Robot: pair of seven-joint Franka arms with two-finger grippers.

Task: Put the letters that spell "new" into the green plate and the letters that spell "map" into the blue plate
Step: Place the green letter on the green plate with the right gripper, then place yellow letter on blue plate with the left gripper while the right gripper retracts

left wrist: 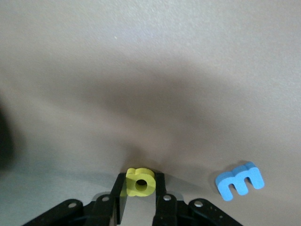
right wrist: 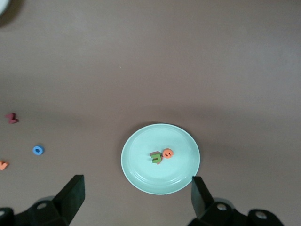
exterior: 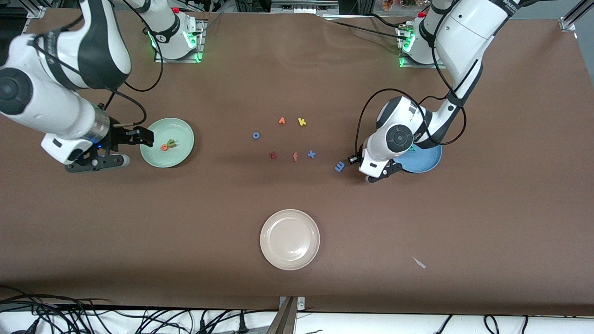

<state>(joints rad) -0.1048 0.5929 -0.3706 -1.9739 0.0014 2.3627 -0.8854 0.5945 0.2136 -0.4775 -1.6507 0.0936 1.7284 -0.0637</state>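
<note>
Left pincer (left wrist: 141,195) clamps the yellow a (left wrist: 139,182) just beside the blue plate (exterior: 429,162), toward the left arm's end; right pincer (right wrist: 136,197) gapes over the green plate (right wrist: 141,179).

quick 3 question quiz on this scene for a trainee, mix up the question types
1. True or false: the left gripper is shut on the yellow a.
2. Which letters lie in the green plate? A) blue m and blue o B) orange e and green n C) red z and yellow k
3. Fill in: the blue m lies on the table beside the ____ plate.

Key
1. True; its fingers clamp it, low over the table.
2. B: the orange e and green n; the right gripper stands open beside that plate.
3. Blue; the blue plate.
</note>
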